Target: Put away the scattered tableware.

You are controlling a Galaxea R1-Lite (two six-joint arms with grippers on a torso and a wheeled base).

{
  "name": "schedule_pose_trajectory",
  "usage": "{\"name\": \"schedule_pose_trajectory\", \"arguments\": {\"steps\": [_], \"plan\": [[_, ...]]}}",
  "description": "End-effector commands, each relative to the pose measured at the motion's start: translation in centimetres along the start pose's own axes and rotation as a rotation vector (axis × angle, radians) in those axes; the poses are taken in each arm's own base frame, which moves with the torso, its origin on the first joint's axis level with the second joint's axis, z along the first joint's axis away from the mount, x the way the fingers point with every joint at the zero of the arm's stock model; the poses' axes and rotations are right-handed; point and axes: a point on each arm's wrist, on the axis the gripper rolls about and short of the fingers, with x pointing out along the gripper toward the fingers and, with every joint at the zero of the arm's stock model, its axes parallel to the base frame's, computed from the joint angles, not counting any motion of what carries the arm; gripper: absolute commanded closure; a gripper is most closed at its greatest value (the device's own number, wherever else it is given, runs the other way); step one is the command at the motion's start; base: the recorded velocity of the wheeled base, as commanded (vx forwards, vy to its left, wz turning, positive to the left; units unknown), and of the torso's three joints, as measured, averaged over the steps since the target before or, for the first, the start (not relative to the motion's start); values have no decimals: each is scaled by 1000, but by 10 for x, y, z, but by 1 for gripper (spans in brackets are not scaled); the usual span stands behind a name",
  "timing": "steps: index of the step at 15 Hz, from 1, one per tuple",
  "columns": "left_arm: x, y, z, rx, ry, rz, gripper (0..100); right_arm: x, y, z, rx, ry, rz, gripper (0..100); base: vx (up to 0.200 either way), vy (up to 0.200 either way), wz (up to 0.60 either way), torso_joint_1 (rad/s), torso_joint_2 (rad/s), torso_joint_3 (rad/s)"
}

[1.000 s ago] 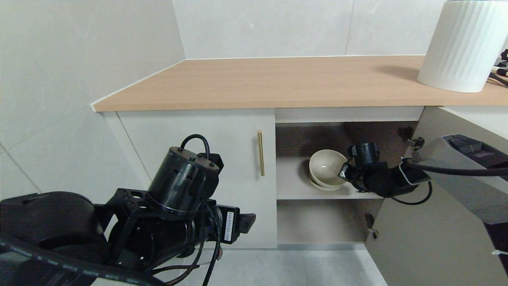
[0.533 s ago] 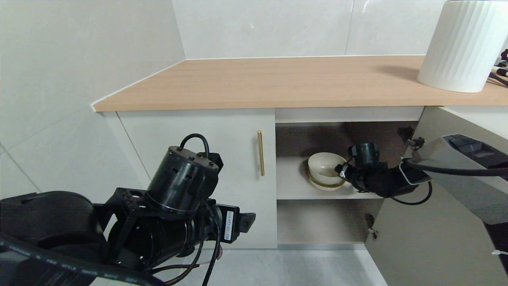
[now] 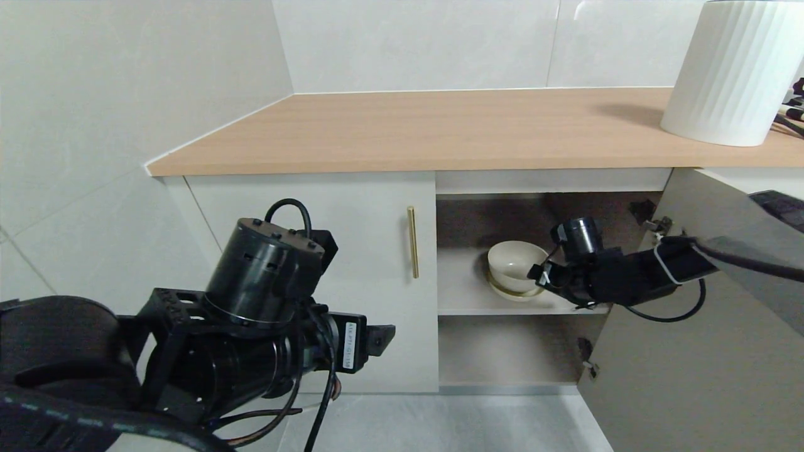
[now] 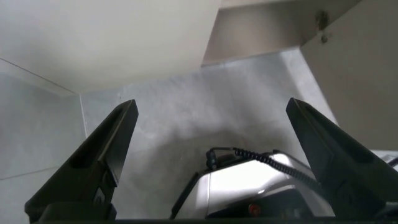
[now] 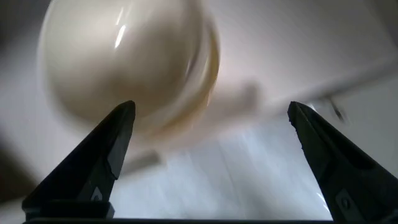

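Observation:
A cream bowl (image 3: 514,263) sits nested on another bowl on the upper shelf (image 3: 465,289) of the open cabinet. In the right wrist view the stacked bowls (image 5: 130,68) lie beyond the fingers, not between them. My right gripper (image 3: 539,276) is just to the right of the bowls at the shelf's front, open and empty; in its own view the fingertips (image 5: 115,143) stand wide apart. My left gripper (image 4: 211,162) is low at the left, in front of the closed door, open and empty, over the grey floor.
The right cabinet door (image 3: 691,351) stands open beside my right arm. The left door (image 3: 326,251) is closed, with a brass handle (image 3: 412,242). A white ribbed container (image 3: 735,69) stands on the wooden countertop (image 3: 440,132). A lower shelf (image 3: 509,351) lies under the bowls.
The tilted bowl held by my right gripper has settled level onto the lower bowl. The gripper has let go and drawn back slightly to the right. My left arm shifted a little leftward.

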Motion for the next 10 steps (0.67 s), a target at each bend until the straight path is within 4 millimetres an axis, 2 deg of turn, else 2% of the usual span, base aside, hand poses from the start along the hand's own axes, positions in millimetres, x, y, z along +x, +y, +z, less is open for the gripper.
{"name": "schedule_pose_trajectory", "arguments": {"steps": [1, 2, 3, 4, 6, 7, 8, 10], "plan": [[-21, 19, 13, -54, -61, 0, 0, -83, 13, 3, -68, 33, 56, 0, 0, 0, 0, 0, 0, 0], [-32, 31, 18, -85, -70, -16, 0, -105, 14, 0, -93, 44, 75, 0, 0, 0, 0, 0, 0, 0], [-40, 38, 19, -98, -69, -33, 0, -119, 15, 0, -111, 42, 93, 0, 0, 0, 0, 0, 0, 0], [-64, 49, 13, -111, -70, -55, 0, -154, 9, -2, -160, 43, 120, 0, 0, 0, 0, 0, 0, 0], [-94, 56, 11, -114, -132, -78, 0, -185, -7, -2, -182, 44, 165, 0, 0, 0, 0, 0, 0, 0], [-100, 59, 9, -108, -144, -75, 0, -197, -16, -4, -182, 44, 179, 0, 0, 0, 0, 0, 0, 0], [-97, 66, 2, -106, -126, -44, 0, -208, -24, -6, -182, 44, 190, 0, 0, 0, 0, 0, 0, 0], [-89, 70, -4, -102, -82, -45, 0, -214, -30, -11, -188, 65, 204, 0, 0, 0, 0, 0, 0, 0]]}}
